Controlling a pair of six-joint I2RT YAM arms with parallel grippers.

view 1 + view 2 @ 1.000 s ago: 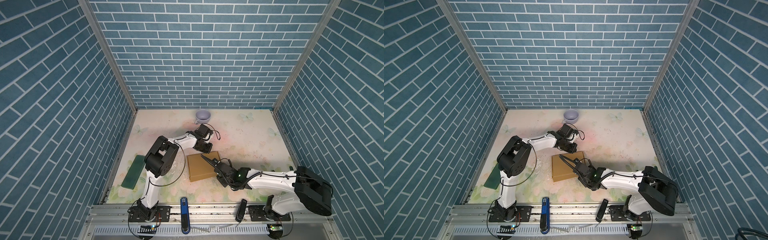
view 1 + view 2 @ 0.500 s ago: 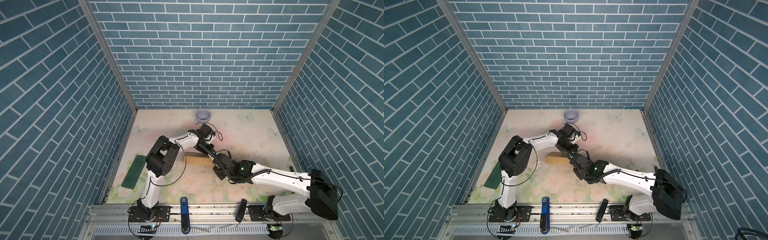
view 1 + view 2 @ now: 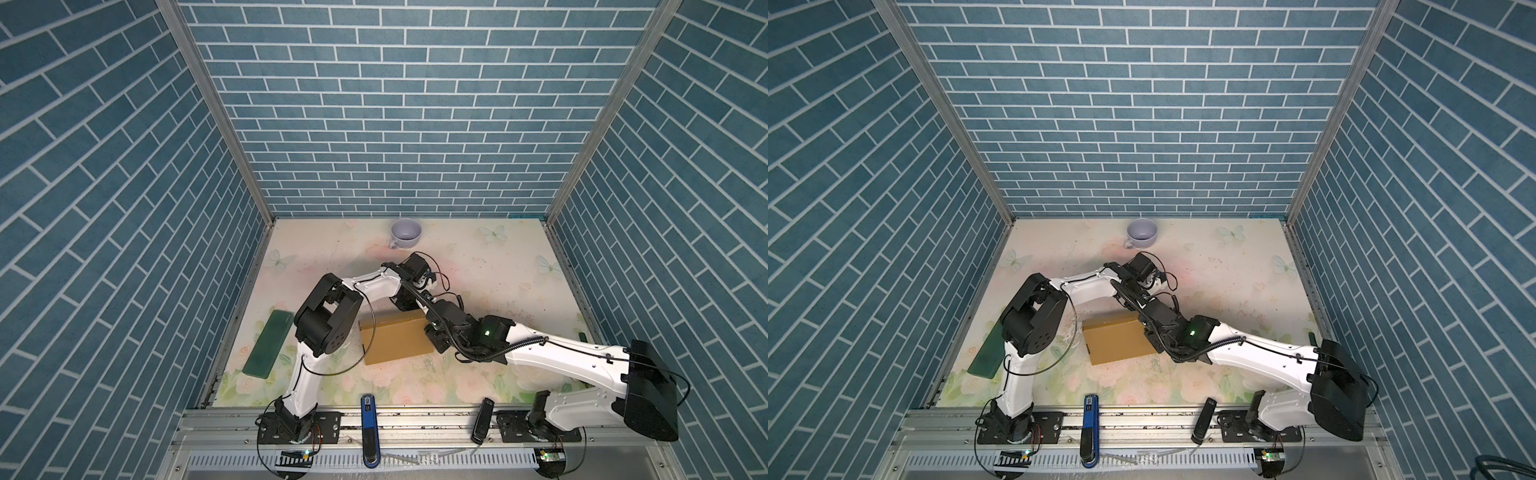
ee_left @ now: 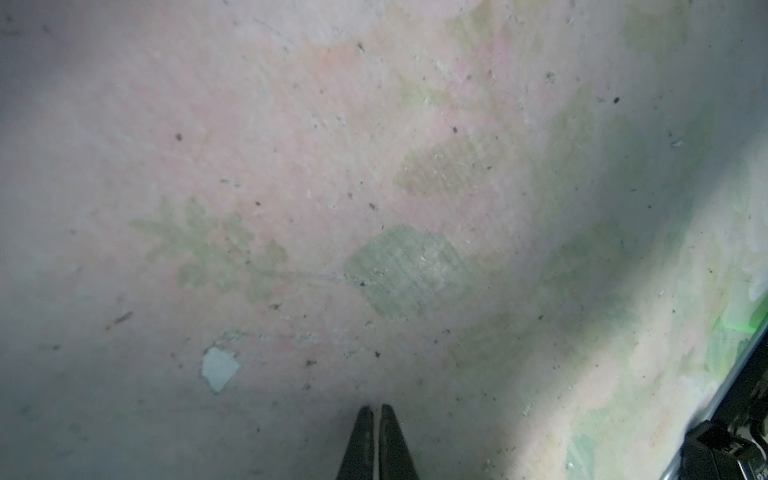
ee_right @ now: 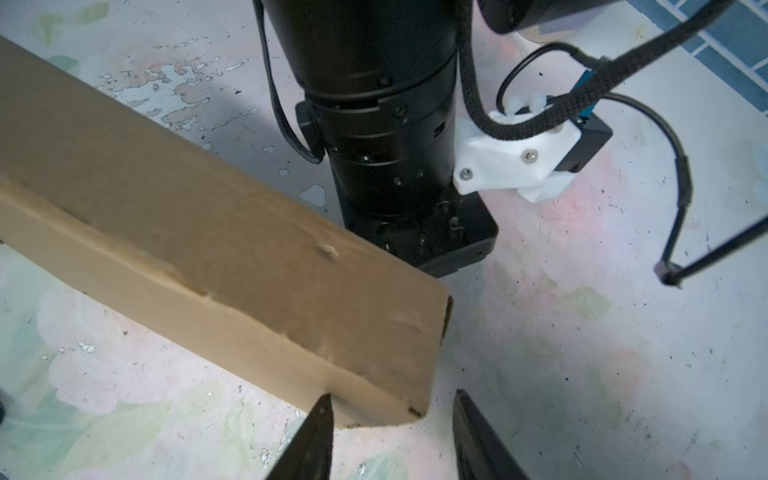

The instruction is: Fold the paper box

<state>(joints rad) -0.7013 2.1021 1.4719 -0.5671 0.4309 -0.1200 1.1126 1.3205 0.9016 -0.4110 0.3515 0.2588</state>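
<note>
- The plain brown cardboard paper box [image 3: 397, 340] is standing on the floral-printed worktop [image 3: 498, 270] on a long narrow side.
- The right claw [image 5: 393, 398] is holding its fingers apart and straddling one corner of the box. One fingertip [image 5: 326, 405] is sitting right at the box's side wall. Its mate [image 5: 461, 399] is standing clear of the cardboard, over bare worktop.
- The left claw [image 4: 374, 411] is pressing its fingers together with nothing between them, pointing down at bare worktop.
- Seen from the right claw, the left claw's black body is standing just beyond the box's far long edge. Whether it is touching the cardboard cannot be told.
- A dark green flat board [image 3: 268, 345] is lying well apart from both claws, on the left arm's side.
- A pale lilac mug [image 3: 405, 232] is standing upright well beyond the left claw, near the back wall.
</note>
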